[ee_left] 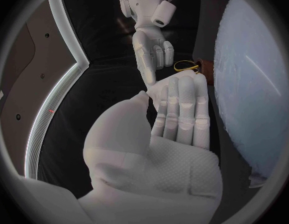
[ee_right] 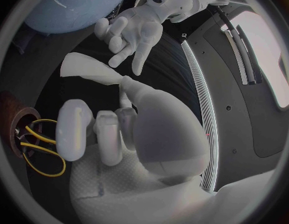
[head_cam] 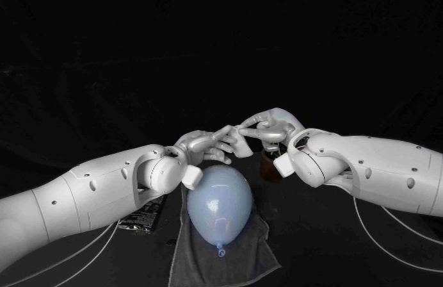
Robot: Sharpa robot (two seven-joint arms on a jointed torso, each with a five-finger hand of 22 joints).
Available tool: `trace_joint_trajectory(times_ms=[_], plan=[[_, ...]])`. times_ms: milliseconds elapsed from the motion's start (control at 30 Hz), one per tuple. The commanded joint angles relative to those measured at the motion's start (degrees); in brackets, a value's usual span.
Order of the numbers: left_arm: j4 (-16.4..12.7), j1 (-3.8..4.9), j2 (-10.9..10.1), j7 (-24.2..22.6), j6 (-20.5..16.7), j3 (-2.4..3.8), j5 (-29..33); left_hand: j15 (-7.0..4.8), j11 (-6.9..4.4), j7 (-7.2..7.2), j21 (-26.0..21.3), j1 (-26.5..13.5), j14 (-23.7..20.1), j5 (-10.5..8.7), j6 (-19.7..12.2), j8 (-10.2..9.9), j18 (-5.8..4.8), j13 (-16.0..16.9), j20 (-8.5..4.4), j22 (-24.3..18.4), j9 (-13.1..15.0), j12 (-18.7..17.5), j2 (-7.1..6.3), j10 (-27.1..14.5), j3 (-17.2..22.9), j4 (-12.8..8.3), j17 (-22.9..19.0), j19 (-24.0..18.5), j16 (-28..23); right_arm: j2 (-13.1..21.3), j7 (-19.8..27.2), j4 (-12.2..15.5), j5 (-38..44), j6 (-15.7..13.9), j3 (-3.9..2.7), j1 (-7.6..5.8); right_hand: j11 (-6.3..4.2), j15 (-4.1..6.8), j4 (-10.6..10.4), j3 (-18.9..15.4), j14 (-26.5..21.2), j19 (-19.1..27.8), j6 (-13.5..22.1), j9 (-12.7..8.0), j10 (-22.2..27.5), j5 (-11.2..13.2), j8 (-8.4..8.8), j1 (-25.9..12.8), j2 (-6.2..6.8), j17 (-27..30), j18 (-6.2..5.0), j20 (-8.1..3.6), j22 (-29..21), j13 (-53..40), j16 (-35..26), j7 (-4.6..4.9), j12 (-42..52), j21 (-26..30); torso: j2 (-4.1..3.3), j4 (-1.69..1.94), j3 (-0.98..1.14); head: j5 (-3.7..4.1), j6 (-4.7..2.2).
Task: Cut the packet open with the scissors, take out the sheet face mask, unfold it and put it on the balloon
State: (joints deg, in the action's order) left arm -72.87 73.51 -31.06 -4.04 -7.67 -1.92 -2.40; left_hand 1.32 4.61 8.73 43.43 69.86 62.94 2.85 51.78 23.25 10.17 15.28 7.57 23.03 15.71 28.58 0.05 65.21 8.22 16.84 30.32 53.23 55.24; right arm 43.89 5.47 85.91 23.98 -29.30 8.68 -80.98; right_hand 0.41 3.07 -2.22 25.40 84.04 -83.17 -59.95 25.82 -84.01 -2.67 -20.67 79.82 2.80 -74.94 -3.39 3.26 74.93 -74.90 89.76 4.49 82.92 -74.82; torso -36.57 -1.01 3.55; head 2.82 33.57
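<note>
Head view gives me the pale blue oval rubber balloon point(head_cam: 219, 200) lying on a grey cloth towel point(head_cam: 226, 261), its knot toward the robot. Just beyond the balloon's far end, the left hand point(head_cam: 208, 146) and right hand point(head_cam: 267, 128) come together. The left has loosely parted fingers, the right pinches a small white piece of soft material, and I cannot tell whether the fingertips touch. Right of that end stands a brown round holder point(ee_right: 12, 115) with the yellow-handled scissors point(ee_right: 42, 152) in it. Left of the balloon, the dark foil packet point(head_cam: 143, 221) lies on the black table point(head_cam: 369, 56), partly under the left arm
</note>
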Motion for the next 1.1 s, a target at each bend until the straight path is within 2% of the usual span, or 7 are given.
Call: trace_joint_trajectory(times_ms=[33,500,533,600,767,933,1100], plan=[[0.08,0.09,0.49,-0.41,-1.06,0.11,2.86,-0.13,-0.04,0.02,0.08,-0.26,0.87,-0.09,0.4,-0.43,-0.02,0.17,0.34,0.04,-0.06,0.35,-0.3,0.56,-0.49,-0.03,-0.01,0.27,0.06,-0.15,-0.16,0.4,1.06,1.12,-0.04,-0.04,-0.34,0.28,-0.07,0.23,5.96,0.04,-0.15,0.08,-1.98,-0.13,-0.17,-0.25,-0.49,-15.06,0.13,-0.31,10.34,-9.58,0.24,-0.14,0.19,0.08,-0.01,0.0,-0.07,-0.06,-0.13],[0.17,0.08,0.73,-3.27,-4.54,0.26,6.37,-1.22,-0.97,-0.88,3.41,-1.84,5.72,-0.08,2.19,-0.25,0.38,1.99,-0.4,1.8,0.31,2.59,0.97,2.23,-2.22,0.0,1.6,2.99,4.14,-0.43,-0.71,1.12,1.73,2.14,-0.02,0.0,-0.34,0.28,-0.07,0.23,5.96,0.04,-0.15,0.08,-1.98,-0.13,-0.17,-0.25,-0.49,-15.06,0.13,-0.31,10.34,-9.58,0.24,-0.14,0.19,0.08,-0.03,0.04,-0.07,-0.05,0.15],[0.13,0.08,0.7,-3.35,-4.61,0.26,6.46,-1.44,-1.13,-1.08,4.47,-1.83,7.89,-0.12,2.39,-0.07,0.36,2.48,-0.75,2.43,0.49,3.22,1.03,2.29,-2.54,-0.01,5.88,3.49,7.32,-0.44,-0.73,1.13,1.77,2.19,-0.02,0.0,-0.34,0.28,-0.07,0.23,5.96,0.04,-0.15,0.08,-1.98,-0.13,-0.17,-0.25,-0.49,-15.06,0.13,-0.31,10.34,-9.58,0.24,-0.14,0.19,0.08,-0.04,0.02,-0.08,-0.07,0.19],[0.08,0.08,0.66,-3.45,-4.71,0.27,6.57,-1.59,-1.32,-1.2,5.7,-1.91,9.33,-0.09,2.5,0.21,0.32,3.21,-1.11,3.22,0.78,4.17,1.2,2.18,-3.0,0.06,9.32,3.68,10.02,-0.45,-0.78,1.15,1.83,2.27,-0.02,0.0,-0.34,0.28,-0.07,0.23,5.96,0.04,-0.15,0.08,-1.98,-0.13,-0.17,-0.25,-0.49,-15.06,0.13,-0.31,10.34,-9.58,0.24,-0.14,0.19,0.08,-0.03,0.0,-0.09,-0.09,0.22],[0.07,0.07,0.58,-3.49,-4.74,0.28,6.68,-1.96,-1.75,-1.63,8.03,-1.18,11.35,-0.06,2.8,1.15,0.29,4.88,-1.62,4.78,1.67,6.42,1.3,1.95,-3.74,-0.02,14.68,3.48,14.16,-0.49,-0.87,1.19,2.04,2.44,-0.02,0.01,-0.34,0.28,0.07,0.45,5.96,0.1,-0.02,0.17,-2.02,-0.14,-0.38,-0.38,-0.42,-15.06,0.1,-0.32,10.31,-9.63,0.24,-0.14,0.24,0.23,-0.02,0.03,-0.08,-0.11,0.29],[0.06,0.07,0.49,-3.34,-4.5,0.29,6.51,-2.31,-2.13,-2.02,9.6,2.3,11.74,-0.04,2.83,2.06,0.26,6.36,-1.83,5.94,2.61,8.28,0.55,1.38,-3.46,-0.32,16.46,2.68,15.83,-0.56,-0.95,1.16,2.19,2.51,-0.02,0.02,-0.34,0.28,0.07,0.45,5.96,0.1,-0.02,0.17,-2.02,-0.14,-0.38,-0.38,-0.42,-15.06,0.1,-0.32,10.31,-9.63,0.24,-0.14,0.24,0.23,0.01,0.03,-0.06,-0.11,0.39],[-0.01,0.07,0.42,-3.46,-4.14,0.29,6.15,-2.57,-2.46,-2.29,10.93,9.14,11.36,-0.04,2.56,2.67,0.26,7.26,-1.88,6.97,3.44,9.12,-1.53,0.27,-1.42,-1.02,16.53,1.61,16.34,-0.6,-1.08,1.14,2.33,2.6,-0.02,0.02,-0.34,0.28,0.07,0.45,5.96,0.1,-0.02,0.17,-2.02,-0.14,-0.38,-0.38,-0.42,-15.06,0.1,-0.32,10.31,-9.63,0.24,-0.14,0.24,0.23,0.01,0.01,-0.05,-0.11,0.42]])
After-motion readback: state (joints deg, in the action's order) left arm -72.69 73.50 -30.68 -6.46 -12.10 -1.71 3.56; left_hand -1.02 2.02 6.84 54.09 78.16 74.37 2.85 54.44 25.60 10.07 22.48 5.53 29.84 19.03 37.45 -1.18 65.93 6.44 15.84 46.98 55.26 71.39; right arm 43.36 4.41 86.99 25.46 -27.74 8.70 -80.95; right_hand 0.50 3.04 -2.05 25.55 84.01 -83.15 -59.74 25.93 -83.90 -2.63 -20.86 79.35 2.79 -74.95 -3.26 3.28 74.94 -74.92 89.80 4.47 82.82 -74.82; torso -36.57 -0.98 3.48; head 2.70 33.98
